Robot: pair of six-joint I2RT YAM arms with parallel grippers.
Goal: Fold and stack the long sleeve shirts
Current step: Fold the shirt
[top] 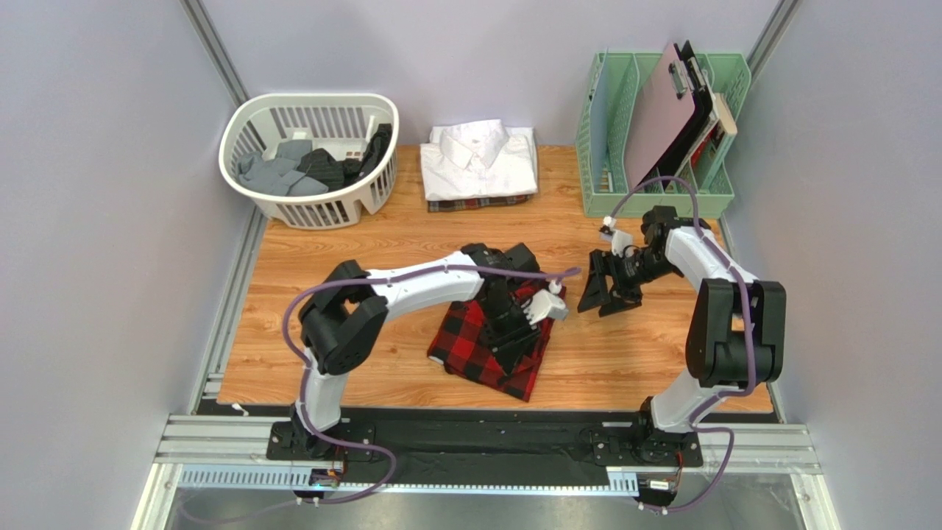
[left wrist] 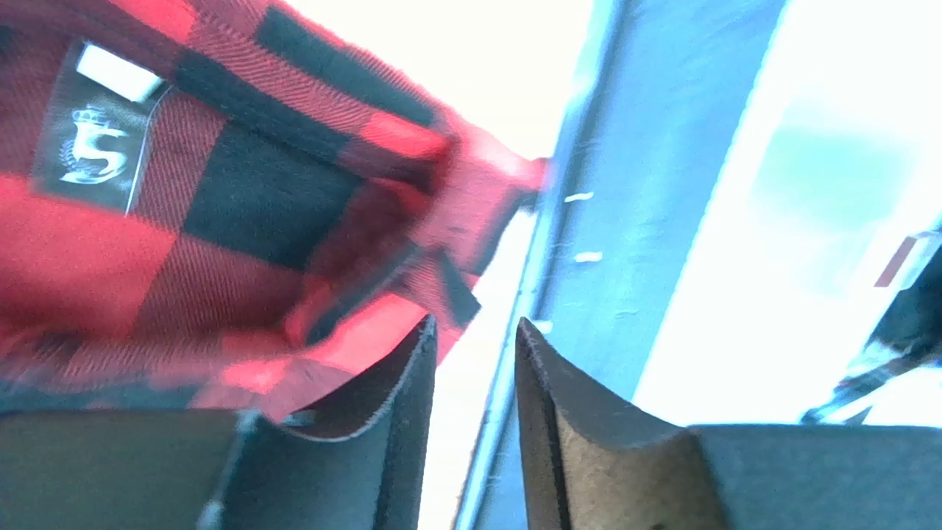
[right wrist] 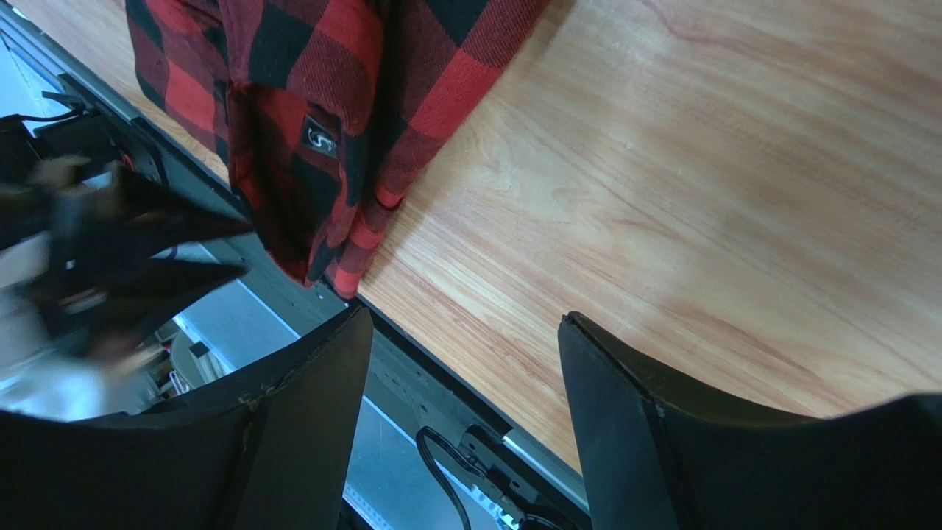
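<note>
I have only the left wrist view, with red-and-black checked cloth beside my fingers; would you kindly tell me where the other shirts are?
Observer: The white shirt lies folded at the back of the table, on top of a folded dark plaid shirt.
Operator: Thank you. What is the right arm doing?
Observer: The right fingers stand open and empty above bare wood, right of the flannel shirt.
Operator: And is more laundry waiting?
Observer: A white basket at the back left holds grey and dark clothes.
</note>
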